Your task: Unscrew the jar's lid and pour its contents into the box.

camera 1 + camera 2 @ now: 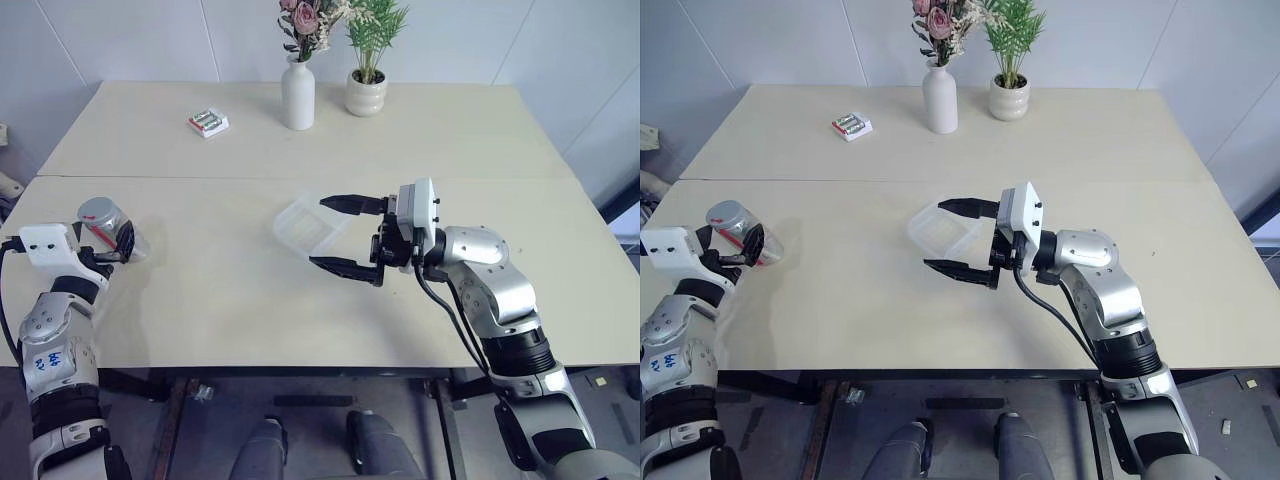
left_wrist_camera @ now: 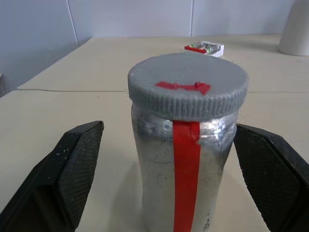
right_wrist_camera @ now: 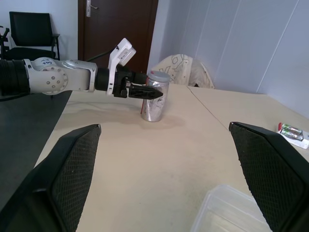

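I see my left pincer (image 2: 169,183) released around the jar (image 2: 183,164) with its lid (image 2: 187,92) on, and my right pincer (image 1: 345,235) released over the box (image 1: 305,225).

desk (image 1: 200,290): pale wood, two tops butted, seam running across the middle
jar (image 1: 108,228): silvery, red strip, stands at desk's left edge, upright
lid (image 1: 98,211): grey, on the jar
left claw (image 1: 120,242): at the jar, fingers spread either side of it; can't tell if touching
box (image 1: 308,226): clear tray, mid-desk, near side
right claw (image 1: 345,235): points left, fingers wide apart, box's right part between them, nothing gripped
battery pack (image 1: 208,122): small, white, far left of desk
vase (image 1: 298,94): white, w/ flowers, far centre
plant pot (image 1: 366,94): white, round, just right of vase
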Controlling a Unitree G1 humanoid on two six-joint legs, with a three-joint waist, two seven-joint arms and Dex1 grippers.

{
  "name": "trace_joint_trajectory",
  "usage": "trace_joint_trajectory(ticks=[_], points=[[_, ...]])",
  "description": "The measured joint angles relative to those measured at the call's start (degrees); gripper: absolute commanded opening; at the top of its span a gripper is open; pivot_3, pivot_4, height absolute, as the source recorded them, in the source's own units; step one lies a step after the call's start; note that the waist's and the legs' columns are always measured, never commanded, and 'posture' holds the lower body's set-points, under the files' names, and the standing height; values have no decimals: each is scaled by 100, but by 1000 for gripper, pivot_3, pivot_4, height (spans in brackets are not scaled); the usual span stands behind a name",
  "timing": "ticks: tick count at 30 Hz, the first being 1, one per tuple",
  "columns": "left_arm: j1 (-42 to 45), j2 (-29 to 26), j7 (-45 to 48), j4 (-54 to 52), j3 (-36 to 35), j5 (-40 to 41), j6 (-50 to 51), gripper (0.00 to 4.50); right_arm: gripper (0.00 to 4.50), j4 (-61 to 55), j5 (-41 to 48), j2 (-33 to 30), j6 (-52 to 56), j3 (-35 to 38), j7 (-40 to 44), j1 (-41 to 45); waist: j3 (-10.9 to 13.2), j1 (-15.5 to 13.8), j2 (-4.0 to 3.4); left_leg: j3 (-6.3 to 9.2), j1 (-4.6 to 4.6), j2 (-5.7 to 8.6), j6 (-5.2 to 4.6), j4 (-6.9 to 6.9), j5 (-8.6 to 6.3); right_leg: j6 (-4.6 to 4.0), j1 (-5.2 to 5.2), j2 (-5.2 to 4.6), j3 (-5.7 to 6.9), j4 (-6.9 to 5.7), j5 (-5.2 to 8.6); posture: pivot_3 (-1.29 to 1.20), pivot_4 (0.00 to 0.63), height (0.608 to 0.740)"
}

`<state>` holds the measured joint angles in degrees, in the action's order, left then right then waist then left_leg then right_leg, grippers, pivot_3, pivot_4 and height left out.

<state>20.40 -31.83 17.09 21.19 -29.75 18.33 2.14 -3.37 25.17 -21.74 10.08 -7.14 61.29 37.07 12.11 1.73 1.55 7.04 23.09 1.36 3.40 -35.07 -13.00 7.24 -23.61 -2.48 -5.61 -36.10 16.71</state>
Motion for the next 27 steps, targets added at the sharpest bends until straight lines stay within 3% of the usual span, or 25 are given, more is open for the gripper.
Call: trace_joint_trajectory(ticks=[7, 14, 23, 27], points=[[209, -14, 139, 268, 180, -57, -180, 4460, 4500, -106, 0, 2, 12, 6, -132, -45, 0, 6, 0, -1, 1, -1, 0, 1, 0, 0, -1, -1, -1, 1, 0, 0, 150, 740], [242, -17, 85, 429, 206, -159, -331, 2359, 4500, -110, 0, 2, 23, 6, -207, -64, 0, -1, 0, -1, 1, -1, 0, 1, 0, 0, -2, -1, -1, 0, 0, 0, 150, 740], [175, -23, 180, 345, 219, -166, -367, 2351, 4500, -110, 1, 2, 42, 7, -286, -63, 0, -1, 0, 0, 1, -2, 0, 1, 0, 0, -2, -2, 0, 0, 0, 0, 150, 740], [82, -17, 801, -545, 529, 191, -54, 2351, 4500, -200, 124, 12, 444, 44, -474, -7, 0, -6, 0, 2, 7, -9, 0, 1, 0, 0, -3, -5, 0, 1, 0, 0, 150, 740]])
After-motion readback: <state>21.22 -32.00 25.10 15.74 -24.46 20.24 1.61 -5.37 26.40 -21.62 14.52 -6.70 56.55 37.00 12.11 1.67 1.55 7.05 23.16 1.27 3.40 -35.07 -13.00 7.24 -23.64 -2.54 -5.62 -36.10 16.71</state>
